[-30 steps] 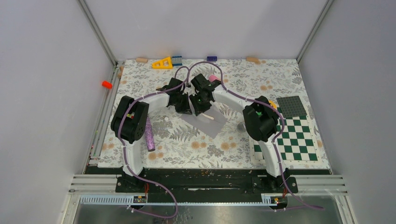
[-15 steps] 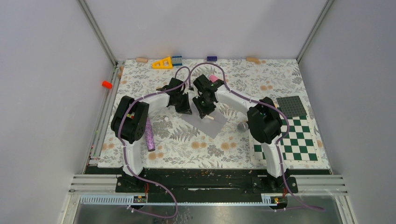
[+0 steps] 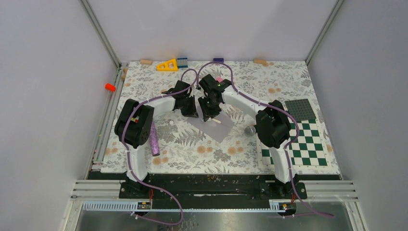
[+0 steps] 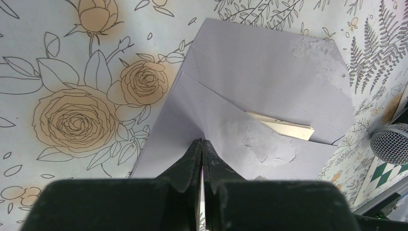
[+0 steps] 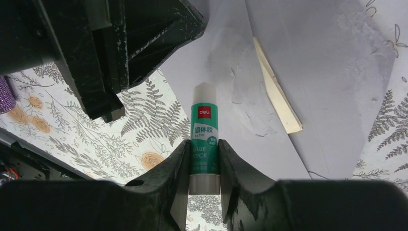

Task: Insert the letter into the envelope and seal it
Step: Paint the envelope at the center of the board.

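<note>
- Since a second ago the right arm's elbow has swung right, uncovering a silver mesh ball [image 3: 249,130].
- The envelope [image 3: 215,127] lies flat mid-table, with the letter [image 4: 281,128] peeking out.
- Left gripper [image 4: 202,144], jaws pressed together, is at its far-left corner.
- Right gripper [image 5: 204,156] clamps a glue stick [image 5: 205,125] above it.

left claw [image 4: 202,143] closed, right claw [image 5: 204,147] clamped

Top external: my high fixed view from behind the arm bases, looking down over the whole table [image 3: 202,149]. Left wrist: close, looking steeply down onto the envelope [image 4: 269,86]. Right wrist: equally close, facing that envelope from the other side. All three views share the envelope.
</note>
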Tool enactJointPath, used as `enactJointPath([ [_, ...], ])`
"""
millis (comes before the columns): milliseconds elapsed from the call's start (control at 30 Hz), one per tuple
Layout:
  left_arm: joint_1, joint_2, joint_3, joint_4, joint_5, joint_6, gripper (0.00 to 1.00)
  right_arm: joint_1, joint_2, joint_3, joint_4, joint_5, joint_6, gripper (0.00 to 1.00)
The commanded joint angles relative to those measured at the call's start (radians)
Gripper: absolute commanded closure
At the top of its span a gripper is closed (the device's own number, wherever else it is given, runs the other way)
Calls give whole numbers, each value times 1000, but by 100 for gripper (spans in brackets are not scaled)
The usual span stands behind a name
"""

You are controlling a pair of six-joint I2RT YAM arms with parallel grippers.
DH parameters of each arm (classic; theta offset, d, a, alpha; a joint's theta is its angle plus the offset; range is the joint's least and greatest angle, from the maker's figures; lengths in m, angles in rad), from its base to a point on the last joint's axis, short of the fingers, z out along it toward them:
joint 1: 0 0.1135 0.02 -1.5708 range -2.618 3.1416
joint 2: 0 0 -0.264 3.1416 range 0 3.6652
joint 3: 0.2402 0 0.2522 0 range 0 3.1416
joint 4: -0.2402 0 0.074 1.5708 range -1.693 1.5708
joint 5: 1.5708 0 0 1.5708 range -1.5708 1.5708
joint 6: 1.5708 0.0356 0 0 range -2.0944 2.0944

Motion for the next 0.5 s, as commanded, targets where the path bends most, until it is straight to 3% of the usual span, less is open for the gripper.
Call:
enactJointPath([
  [0,-11,0,-29,-9,-66,13,100,-8,1,23,-26,-20,51,100],
  [467,-15,-3,-37,-8,-67,13,100,-37,71,7,-16,37,68,100],
])
